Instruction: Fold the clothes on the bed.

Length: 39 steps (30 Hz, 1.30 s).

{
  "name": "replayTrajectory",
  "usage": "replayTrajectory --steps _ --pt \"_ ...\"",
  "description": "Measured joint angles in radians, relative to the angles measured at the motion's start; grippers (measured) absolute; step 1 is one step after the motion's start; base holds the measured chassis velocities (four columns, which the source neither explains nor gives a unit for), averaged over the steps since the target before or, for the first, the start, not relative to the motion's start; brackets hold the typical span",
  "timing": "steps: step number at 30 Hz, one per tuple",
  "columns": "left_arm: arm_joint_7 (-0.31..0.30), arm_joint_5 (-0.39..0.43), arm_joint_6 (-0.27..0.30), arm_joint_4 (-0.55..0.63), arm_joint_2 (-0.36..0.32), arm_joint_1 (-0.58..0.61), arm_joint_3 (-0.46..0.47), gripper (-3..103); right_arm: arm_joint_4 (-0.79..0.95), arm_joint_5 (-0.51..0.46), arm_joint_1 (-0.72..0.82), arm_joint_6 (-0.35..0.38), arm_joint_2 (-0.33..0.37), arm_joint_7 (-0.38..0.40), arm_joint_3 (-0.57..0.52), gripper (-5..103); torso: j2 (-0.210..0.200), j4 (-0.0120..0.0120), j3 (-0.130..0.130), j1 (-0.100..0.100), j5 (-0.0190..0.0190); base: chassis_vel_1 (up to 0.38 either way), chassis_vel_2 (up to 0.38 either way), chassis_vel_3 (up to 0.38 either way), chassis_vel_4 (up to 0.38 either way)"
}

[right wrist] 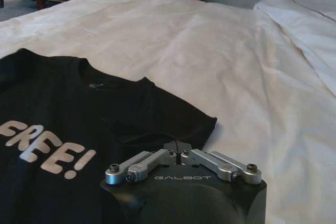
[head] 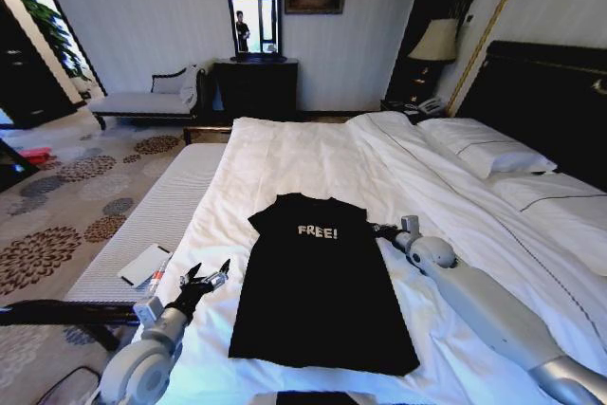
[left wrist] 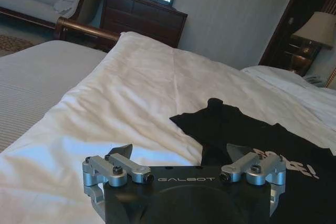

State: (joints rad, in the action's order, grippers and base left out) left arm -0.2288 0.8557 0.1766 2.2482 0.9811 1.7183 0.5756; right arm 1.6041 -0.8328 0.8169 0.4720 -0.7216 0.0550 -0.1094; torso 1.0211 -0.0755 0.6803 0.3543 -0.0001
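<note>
Left tool (head: 207, 275) spread beside T-shirt (head: 318, 282) | right tool (head: 384, 231) pinched at sleeve

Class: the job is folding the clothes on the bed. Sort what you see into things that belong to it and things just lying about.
Belongs to the job:
black soft-fabric T-shirt with white FREE! lettering
large bed with white duvet
left gripper
right gripper

Just lying about:
flat white-and-dark card
grey upholstered chaise bench
cream-shaded bedside lamp
</note>
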Motion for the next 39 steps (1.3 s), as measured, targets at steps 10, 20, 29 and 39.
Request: replayTrajectory --steps 10,20,29,39 --pt "0.002 0.0 -0.001 0.001 0.004 0.006 0.002 100 0.079 -0.02 0.007 0.029 -0.002 0.024 0.021 0 0.0 0.0 0.0 0.0 0.0001 0.0 0.0 0.0 0.0" --pt "0.007 0.0 -0.004 0.006 0.006 0.024 0.021 100 0.078 -0.002 0.009 0.036 -0.033 0.026 0.076 0 0.0 0.0 0.0 0.0 0.0002 0.0 0.0 0.0 0.0" --pt "0.006 0.0 -0.005 0.007 0.001 0.023 0.022 100 0.055 0.019 0.014 0.032 -0.059 0.023 0.107 2 0.0 0.0001 0.0 0.0 0.0 0.0 0.0 0.0 0.0" --pt "0.003 -0.001 -0.005 0.009 -0.002 0.019 0.017 100 0.049 0.044 0.043 0.021 -0.05 0.015 0.111 4 0.0 -0.0001 0.0 0.0 0.0001 0.0 0.0 0.0 0.0"
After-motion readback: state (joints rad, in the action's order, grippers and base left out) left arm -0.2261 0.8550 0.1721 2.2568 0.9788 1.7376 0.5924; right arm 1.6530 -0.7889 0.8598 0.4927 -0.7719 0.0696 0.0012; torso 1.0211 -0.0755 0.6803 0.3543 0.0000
